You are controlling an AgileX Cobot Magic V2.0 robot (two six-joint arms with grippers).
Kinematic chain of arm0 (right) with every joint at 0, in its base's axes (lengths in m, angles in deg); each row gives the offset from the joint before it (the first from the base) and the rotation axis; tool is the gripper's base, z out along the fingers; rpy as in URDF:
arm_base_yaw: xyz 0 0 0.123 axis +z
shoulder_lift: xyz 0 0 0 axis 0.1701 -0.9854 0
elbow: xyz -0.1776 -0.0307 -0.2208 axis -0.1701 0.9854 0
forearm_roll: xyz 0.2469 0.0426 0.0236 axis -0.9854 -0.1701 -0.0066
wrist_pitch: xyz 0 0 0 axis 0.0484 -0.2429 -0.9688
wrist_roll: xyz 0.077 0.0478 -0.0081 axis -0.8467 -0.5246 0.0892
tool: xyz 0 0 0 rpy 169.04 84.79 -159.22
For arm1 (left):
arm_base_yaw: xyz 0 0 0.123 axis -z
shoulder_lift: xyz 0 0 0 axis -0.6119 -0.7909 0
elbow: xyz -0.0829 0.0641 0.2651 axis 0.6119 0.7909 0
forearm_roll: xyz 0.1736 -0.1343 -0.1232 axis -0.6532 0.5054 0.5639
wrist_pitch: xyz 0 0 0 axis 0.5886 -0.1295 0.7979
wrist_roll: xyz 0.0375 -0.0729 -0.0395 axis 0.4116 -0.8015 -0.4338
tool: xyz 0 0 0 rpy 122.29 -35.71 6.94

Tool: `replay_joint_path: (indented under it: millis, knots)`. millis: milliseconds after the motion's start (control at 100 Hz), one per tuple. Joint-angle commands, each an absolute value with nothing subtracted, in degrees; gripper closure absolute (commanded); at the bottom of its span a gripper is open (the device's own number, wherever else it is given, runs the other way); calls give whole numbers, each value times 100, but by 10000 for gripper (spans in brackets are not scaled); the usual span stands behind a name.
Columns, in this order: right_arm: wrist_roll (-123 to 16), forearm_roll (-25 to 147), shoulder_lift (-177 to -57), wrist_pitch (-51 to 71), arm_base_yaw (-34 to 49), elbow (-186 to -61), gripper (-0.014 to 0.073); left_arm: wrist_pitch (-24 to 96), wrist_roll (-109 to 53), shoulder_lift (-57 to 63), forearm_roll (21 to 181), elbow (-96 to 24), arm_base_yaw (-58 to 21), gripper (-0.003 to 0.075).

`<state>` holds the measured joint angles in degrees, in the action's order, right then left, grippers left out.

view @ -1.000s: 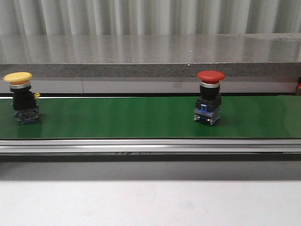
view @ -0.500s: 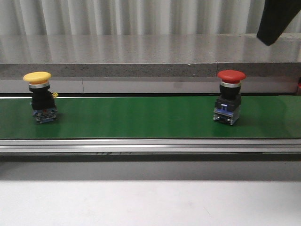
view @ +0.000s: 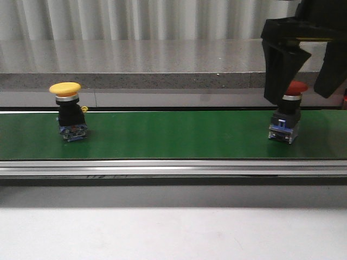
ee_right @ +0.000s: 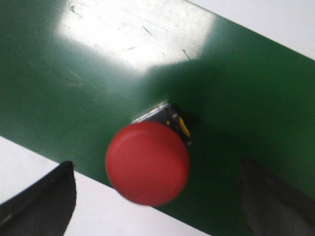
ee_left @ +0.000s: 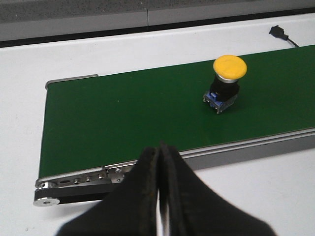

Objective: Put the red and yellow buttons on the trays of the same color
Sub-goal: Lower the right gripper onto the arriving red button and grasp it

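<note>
A red button [view: 286,122] stands upright on the green belt [view: 173,135] at the right; its red cap [ee_right: 147,163] lies between my right gripper's two fingers. My right gripper [view: 303,81] hangs open over it, one finger [view: 279,65] on each side of the cap and neither touching it. A yellow button [view: 66,111] stands upright on the belt at the left. In the left wrist view the yellow button [ee_left: 227,81] is far beyond my left gripper [ee_left: 160,150], which is shut on nothing, near the belt's front rail. The trays are out of view.
The belt has a metal rail [view: 173,168] along its front and a grey stone ledge [view: 162,65] behind it. White tabletop [view: 173,233] lies in front. A black cable plug [ee_left: 278,32] rests on the white surface beyond the belt.
Both buttons have ridden the belt to the right. My right gripper has come down from the upper right and now straddles the red button's cap.
</note>
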<state>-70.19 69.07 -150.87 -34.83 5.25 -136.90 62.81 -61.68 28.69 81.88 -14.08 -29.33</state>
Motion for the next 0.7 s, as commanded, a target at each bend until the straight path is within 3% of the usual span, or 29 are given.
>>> replay_joint_path:
  millis: [0,70,190,290,480,690]
  knots:
    - [-6921,6855,-14972,-3232,518,-13878,-16,5937,-6157,2856,8235,-1560,-2896,740]
    - [-6921,6855,-15010,-3219,518,-13878,82,5928,-6157,2856,8235,-1560,-2896,740]
    - [-6921,6855,-15005,-3219,518,-13878,322,5928,-6157,2856,8235,-1560,-2896,740]
    - [-6921,6887,-14994,-3190,518,-13878,442,5928,-6157,2856,8235,-1560,-2896,740]
    - [-7255,6891,-14811,-3167,339,-13878,475,5928,-6157,2856,8235,-1560,-2896,740]
    - [-7559,6891,-14318,-3162,-417,-13878,475,5928,-6157,2856,8235,-1560,-2896,740]
